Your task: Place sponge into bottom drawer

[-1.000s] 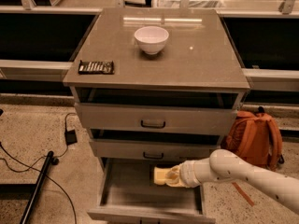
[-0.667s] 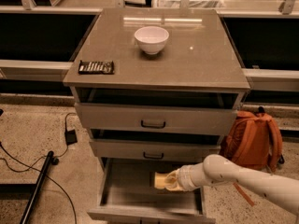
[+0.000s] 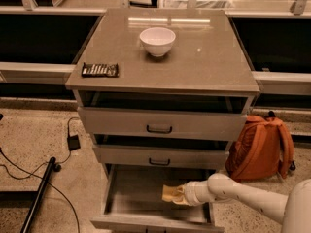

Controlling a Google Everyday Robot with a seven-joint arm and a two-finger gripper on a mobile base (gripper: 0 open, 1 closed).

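The bottom drawer (image 3: 131, 198) of the grey cabinet is pulled open, showing its grey-brown floor. The pale yellow sponge (image 3: 169, 193) is inside the drawer space toward its right side, low over the floor; I cannot tell whether it touches. My gripper (image 3: 178, 194) reaches in from the right on a white arm and is shut on the sponge's right end. The two upper drawers (image 3: 159, 124) with dark handles are slightly ajar.
A white bowl (image 3: 157, 41) and a dark candy bar wrapper (image 3: 99, 70) lie on the cabinet top. An orange backpack (image 3: 260, 147) leans right of the cabinet. Black cables and a pole (image 3: 41, 188) lie on the floor at left.
My gripper has moved down and slightly left with the sponge, deeper into the open bottom drawer.
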